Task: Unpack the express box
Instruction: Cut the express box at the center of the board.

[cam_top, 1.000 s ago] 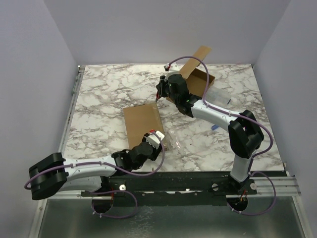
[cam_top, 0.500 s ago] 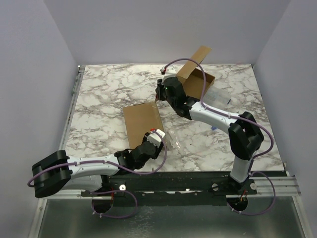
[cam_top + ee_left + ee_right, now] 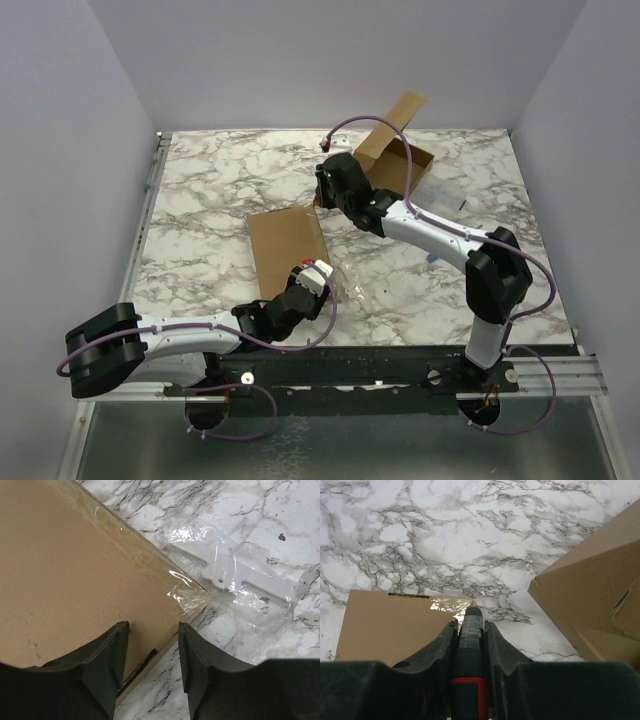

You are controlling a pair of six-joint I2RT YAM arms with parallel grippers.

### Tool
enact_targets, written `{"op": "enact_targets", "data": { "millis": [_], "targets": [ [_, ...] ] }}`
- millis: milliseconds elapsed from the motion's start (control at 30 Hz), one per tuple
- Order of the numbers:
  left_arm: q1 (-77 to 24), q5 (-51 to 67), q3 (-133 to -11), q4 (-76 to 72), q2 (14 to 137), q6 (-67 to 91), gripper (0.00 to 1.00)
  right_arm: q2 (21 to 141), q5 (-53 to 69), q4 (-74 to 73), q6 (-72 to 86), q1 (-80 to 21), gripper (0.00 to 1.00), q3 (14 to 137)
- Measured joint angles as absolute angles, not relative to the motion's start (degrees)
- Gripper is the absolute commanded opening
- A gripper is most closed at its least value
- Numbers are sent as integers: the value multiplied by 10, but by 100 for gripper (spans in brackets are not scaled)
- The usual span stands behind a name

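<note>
ok so the marble counter (image 3: 200,200) is kinda cluttered; an open carton (image 3: 405,165) sits at the far side with its flap sticking up, a clear bag (image 3: 440,195) lies just to its right, and another clear bag holding a flat white part (image 3: 240,575) lies right next to the near corner of the flat express box (image 3: 288,245); that box lies mid-counter, shiny clear tape (image 3: 150,555) running along its edge.

The left tool (image 3: 151,630) hangs over that near corner, jaws apart and gripping nothing; can't tell if it touches the cardboard. The right tool (image 3: 470,625) is clenched on a dark pen-shaped cutter (image 3: 470,645) with a red band; the tip points at the box's far taped corner, with the open carton just off to the side.
</note>
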State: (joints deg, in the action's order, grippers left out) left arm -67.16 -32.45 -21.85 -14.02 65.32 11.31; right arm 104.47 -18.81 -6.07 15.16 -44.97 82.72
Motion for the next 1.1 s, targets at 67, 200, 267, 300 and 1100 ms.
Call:
{"op": "enact_targets", "data": {
  "millis": [67, 200, 267, 300, 1100],
  "targets": [
    [-672, -325, -218, -140, 653, 113, 49, 1058, -188, -83, 153, -450, 0, 855],
    [-671, -331, -218, -139, 652, 113, 49, 1099, -188, -133, 152, -451, 0, 926],
    [-670, -335, -218, -139, 649, 113, 49, 1119, -188, -163, 152, -451, 0, 964],
    [-669, -337, -218, -138, 648, 113, 49, 1128, -188, -182, 152, -451, 0, 983],
    [-672, -340, -216, -136, 645, 116, 49, 1178, -179, -352, 175, -458, 0, 1106]
  ]
}}
